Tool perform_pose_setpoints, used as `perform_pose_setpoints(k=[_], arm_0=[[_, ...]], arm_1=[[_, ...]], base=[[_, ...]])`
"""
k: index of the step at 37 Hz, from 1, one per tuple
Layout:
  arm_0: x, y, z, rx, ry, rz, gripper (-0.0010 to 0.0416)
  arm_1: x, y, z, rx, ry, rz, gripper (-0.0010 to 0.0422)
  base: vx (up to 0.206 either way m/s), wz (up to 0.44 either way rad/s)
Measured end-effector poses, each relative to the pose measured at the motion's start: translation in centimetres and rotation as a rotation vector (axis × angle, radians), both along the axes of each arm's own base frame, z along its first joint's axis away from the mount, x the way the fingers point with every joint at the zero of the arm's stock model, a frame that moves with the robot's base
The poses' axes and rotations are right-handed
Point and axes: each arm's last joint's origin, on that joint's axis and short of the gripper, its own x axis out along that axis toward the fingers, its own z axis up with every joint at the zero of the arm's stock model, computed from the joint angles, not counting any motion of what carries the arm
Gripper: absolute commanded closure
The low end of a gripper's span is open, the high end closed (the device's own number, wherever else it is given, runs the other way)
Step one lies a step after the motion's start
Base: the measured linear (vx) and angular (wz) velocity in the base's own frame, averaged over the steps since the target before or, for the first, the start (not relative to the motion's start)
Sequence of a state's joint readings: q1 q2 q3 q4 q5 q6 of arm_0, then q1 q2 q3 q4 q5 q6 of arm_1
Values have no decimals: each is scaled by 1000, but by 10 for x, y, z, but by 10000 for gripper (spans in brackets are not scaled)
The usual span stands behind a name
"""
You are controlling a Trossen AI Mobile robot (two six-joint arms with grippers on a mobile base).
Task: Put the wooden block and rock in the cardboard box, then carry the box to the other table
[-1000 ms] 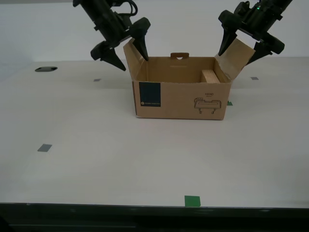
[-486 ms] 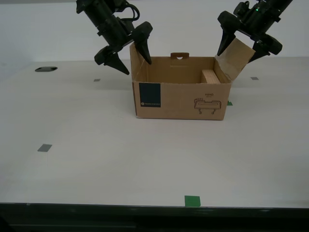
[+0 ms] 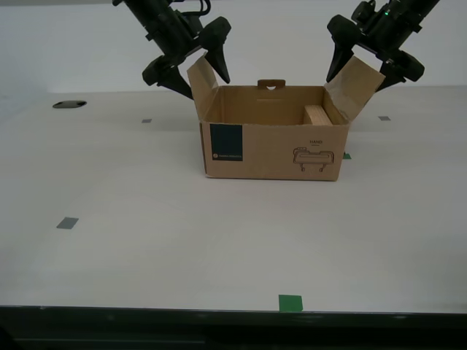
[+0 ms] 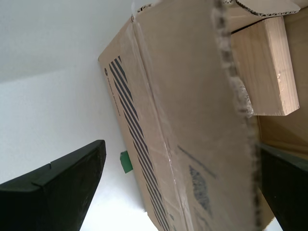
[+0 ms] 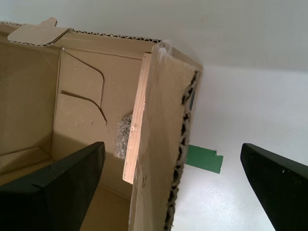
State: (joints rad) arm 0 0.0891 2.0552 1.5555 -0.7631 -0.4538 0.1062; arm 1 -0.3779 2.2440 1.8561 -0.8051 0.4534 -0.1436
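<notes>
Exterior view: you see a pale counter [image 3: 219, 248], green tape [image 3: 290, 302] at the cardboard box's [image 3: 270, 149] 6 o'clock. My first tool [image 5: 173, 145] and my second tool [image 4: 183, 144] gape wide.

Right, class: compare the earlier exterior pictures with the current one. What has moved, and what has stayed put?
My second claw dipped beside the flap at the exterior view's left, then rose again; the flap stood straighter meanwhile and now leans outward again. Nothing was gripped or released: both claws are open astride flaps. My first claw, the cardboard box and the wooden block inside stayed put.
</notes>
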Motion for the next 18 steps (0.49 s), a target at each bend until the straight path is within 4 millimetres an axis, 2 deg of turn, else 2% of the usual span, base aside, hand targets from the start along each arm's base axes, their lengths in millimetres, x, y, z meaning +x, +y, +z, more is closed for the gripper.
perform_pose_setpoints(k=[12, 18], arm_0=[[-1, 8, 0, -2, 2, 20, 13], [-2, 15, 0, -9, -2, 34, 30]], arm_1=[[0, -1, 0, 1, -2, -4, 14], [0, -1, 0, 2, -2, -4, 14]], base=[[0, 0], [0, 0]])
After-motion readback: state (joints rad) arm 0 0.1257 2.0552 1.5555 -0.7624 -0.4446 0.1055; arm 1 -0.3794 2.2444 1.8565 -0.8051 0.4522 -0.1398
